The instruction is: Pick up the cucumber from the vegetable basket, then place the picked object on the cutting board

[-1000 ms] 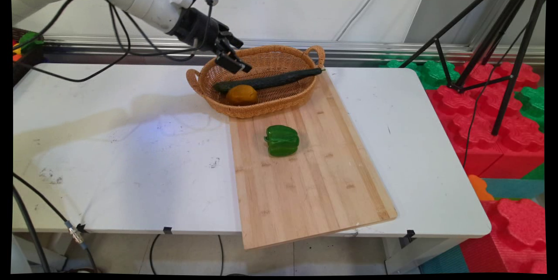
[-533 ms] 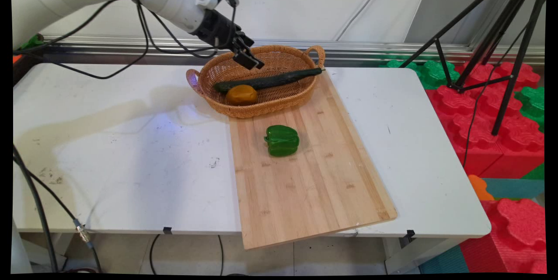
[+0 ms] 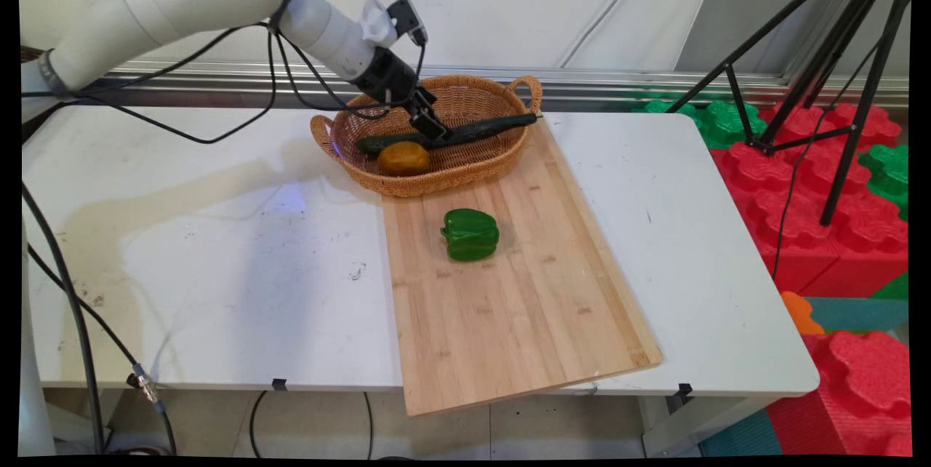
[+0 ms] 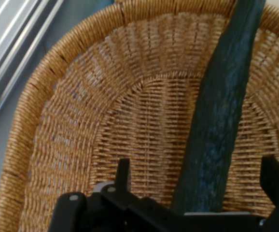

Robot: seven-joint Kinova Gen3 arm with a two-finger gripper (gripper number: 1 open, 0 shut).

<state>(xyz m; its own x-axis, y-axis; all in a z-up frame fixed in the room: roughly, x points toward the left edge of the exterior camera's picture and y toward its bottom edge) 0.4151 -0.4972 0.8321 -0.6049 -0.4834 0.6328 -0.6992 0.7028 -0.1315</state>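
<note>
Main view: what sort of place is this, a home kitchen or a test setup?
Probably a lab or demo space, not a kitchen: a white table beside red and green foam blocks, and a black tripod standing on them.

The gripper (image 3: 434,131) hangs inside the wicker basket (image 3: 502,154), fingers spread either side of the cucumber (image 4: 224,111). An orange (image 3: 403,158) sits close in front; bare weave lies beside the cucumber.
</note>
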